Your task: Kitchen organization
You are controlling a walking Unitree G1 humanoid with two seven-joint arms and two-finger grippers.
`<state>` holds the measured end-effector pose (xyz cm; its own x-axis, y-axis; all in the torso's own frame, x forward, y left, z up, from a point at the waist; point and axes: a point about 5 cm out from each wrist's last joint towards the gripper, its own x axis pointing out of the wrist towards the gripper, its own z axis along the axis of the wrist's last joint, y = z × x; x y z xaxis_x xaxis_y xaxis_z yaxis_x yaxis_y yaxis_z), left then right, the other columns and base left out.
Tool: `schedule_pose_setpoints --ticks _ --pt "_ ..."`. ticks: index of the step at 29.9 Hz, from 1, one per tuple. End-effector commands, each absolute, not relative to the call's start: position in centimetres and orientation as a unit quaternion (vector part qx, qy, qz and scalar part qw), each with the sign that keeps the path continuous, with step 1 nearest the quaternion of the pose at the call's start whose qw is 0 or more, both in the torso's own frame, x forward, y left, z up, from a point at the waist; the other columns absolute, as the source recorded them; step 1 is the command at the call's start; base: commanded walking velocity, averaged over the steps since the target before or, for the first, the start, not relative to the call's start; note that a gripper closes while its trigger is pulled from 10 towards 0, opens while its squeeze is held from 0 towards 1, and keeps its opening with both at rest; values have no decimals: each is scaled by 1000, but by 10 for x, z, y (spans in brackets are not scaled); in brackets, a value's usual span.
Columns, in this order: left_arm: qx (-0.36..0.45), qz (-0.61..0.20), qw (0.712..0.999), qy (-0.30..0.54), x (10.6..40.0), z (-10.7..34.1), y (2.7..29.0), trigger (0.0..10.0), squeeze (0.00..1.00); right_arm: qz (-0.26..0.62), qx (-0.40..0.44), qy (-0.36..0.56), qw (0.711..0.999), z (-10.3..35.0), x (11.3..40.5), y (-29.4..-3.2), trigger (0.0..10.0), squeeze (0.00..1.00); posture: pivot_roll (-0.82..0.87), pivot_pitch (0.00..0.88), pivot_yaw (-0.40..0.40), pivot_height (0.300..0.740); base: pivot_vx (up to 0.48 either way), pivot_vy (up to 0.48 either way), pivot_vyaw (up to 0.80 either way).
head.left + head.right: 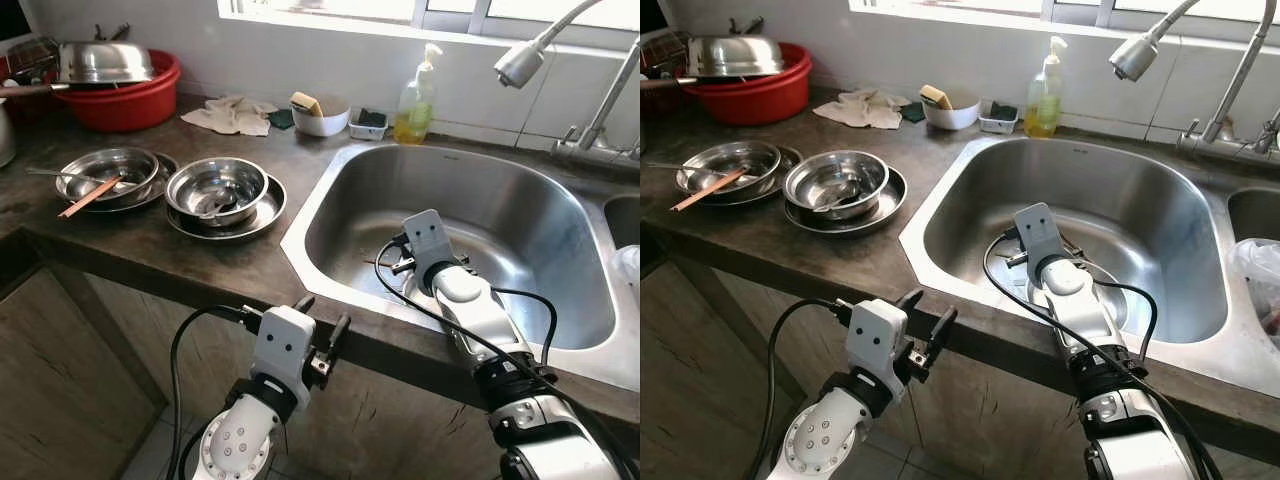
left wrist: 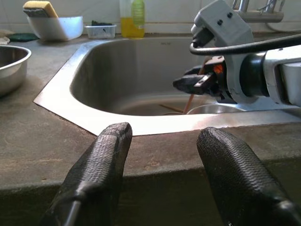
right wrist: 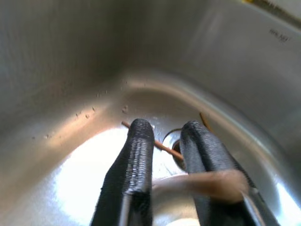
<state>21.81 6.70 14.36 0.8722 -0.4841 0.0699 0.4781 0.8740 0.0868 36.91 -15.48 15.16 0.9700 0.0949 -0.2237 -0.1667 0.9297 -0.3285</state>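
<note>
Steel sink takes the right gripper, its two fingers seemingly pinching one brown chopstick above the drain. Left gripper hangs spread before the counter, where two stacks of bowls sit beside one red basin.

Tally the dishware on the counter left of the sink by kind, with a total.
Steel bowls: 2
Steel plates under them: 2
White bowl holding a sponge: 1
Red basin: 1
Total: 6
</note>
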Motion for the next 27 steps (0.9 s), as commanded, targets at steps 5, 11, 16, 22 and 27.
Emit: schedule_pose_setpoints --ticks 5,11,16,22,27 --pt "39 -246 967 -53 221 149 68 10000 0 68 -151 70 984 161 366 -151 10000 1000 40 101 -44 740 0 0 0" --pt "42 -244 967 -57 226 150 68 10000 0 52 -139 23 989 175 358 -149 10000 1000 35 76 -41 740 0 0 0" --pt "43 -243 967 -58 229 150 68 10000 0 50 -114 -28 992 191 348 -148 10000 1000 24 54 -37 740 0 0 0" --pt "45 -242 967 -68 238 151 67 10000 0 49 -84 -110 989 216 325 -149 10000 0 13 13 -27 740 0 0 0" --pt "46 -240 967 -73 243 153 68 10000 0 50 -59 -155 985 224 302 -148 10000 0 10 0 -22 740 0 0 0"
